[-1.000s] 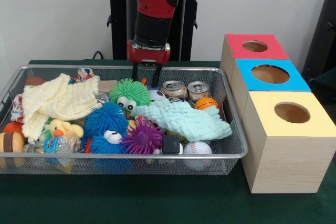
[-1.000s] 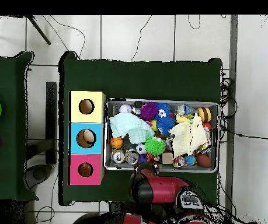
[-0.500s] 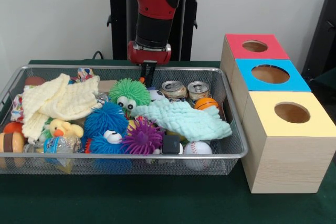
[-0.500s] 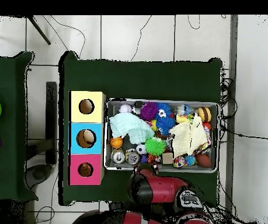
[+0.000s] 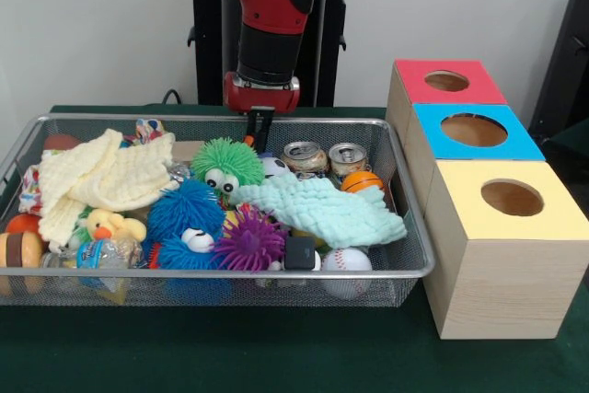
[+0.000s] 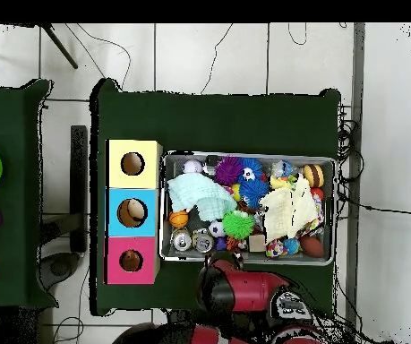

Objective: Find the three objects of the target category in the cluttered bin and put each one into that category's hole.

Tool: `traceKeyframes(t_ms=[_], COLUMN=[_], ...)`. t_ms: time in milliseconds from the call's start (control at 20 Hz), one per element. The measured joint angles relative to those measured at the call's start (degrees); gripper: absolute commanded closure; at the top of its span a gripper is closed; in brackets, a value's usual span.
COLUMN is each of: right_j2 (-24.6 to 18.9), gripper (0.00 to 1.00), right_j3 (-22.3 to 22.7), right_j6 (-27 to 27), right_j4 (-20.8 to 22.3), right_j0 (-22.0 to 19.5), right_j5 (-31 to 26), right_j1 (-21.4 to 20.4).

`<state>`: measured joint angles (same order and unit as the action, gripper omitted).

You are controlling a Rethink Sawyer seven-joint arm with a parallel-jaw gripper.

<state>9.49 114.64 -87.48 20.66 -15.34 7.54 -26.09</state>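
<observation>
Fingers together and empty, my gripper (image 5: 260, 126) hangs over the bin's (image 5: 368, 275) far rim, just behind the green fuzzy ball (image 5: 226, 163). I see the yellow duck (image 5: 110, 225) at the bin's near left; the red-faced hole (image 5: 446, 81) sits far right.

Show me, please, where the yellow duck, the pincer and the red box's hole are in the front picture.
yellow duck (image 5: 109, 224), front view, on its head.
pincer (image 5: 259, 122), front view, at its dark tips.
red box's hole (image 5: 446, 81), front view, in the opening.
</observation>
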Motion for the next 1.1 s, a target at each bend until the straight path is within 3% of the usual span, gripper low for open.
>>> traceKeyframes(t_ms=[500,1100], right_j2=[-0.39,-3.23], gripper=[1.0,1.0], right_j3=[0.16,0.2], right_j6=[0.0,0.0], right_j4=[0.0,0.0], right_j0=[-0.04,-0.03], right_j5=[-0.54,-5.24], right_j1=[-0.42,-1.83])
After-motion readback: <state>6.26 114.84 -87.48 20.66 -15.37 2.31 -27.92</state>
